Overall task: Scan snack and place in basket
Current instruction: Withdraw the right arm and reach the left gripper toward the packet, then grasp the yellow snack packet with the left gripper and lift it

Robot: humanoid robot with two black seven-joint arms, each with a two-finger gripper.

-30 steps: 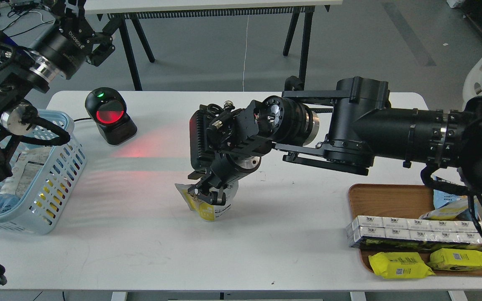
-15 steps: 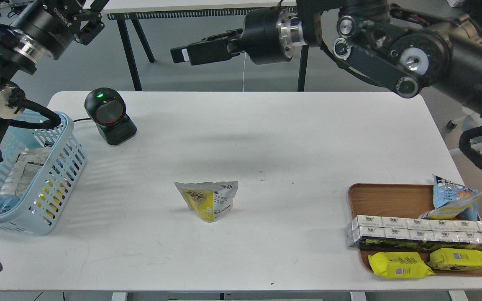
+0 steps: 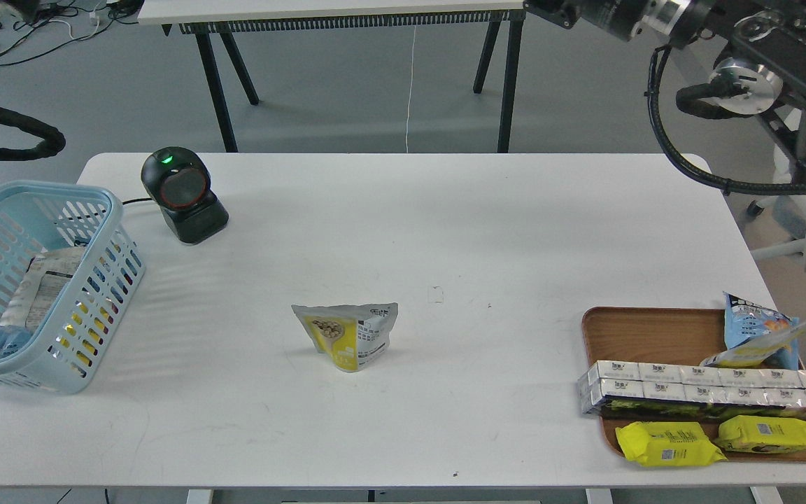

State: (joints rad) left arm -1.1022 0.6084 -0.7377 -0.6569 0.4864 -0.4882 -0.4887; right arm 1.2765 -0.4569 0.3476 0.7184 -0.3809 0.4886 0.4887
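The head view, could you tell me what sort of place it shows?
Probably a lab mock-up of a shop checkout: a barcode scanner stands on a white table, a light blue basket holds packets, and a wooden tray carries packaged snacks. Trestle tables and cables lie behind.

Both my grippers sit beyond the top edge, out of view. The basket (image 3: 105, 210) is cut off at the left edge. Print on the snack (image 3: 348, 334) is too small for me to read.

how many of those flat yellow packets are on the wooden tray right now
2, both on the tray's front edge: one at the front left, the other to its right. More may be hidden behind the row of white boxes.
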